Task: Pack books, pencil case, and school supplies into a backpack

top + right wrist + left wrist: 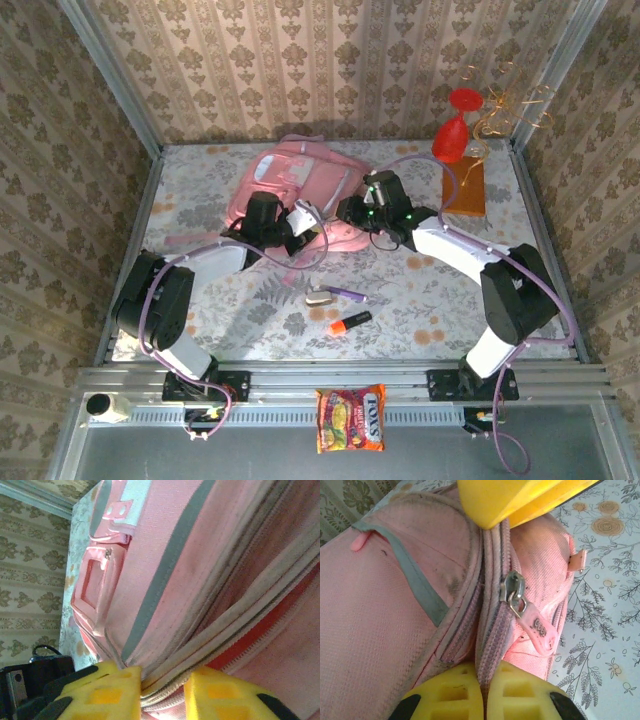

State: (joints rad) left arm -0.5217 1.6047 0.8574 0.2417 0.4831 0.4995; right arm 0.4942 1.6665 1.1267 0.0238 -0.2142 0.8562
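Both my arms are up at the pink backpack [298, 180], which lies toward the back of the flowery table [450, 310]. My left gripper [482, 674] is pressed tight together, with the bag's zip seam pinched between the yellow fingers. The metal zip pull [513, 587] with its pink rubber tab sits on that seam just past my fingertips. My right gripper [162, 677] is clamped on a stretch of zip edge, with fabric filling the narrow gap between its fingers. A grey stripe [165, 575] runs up the panel beyond it. On the cloth nearer my bases, well apart from the bag, are the orange-and-black marker [349, 322], the purple pen [350, 294] and a small beige-white piece [320, 296] just beside the pen. An orange snack packet [350, 420] lies on the front rail.
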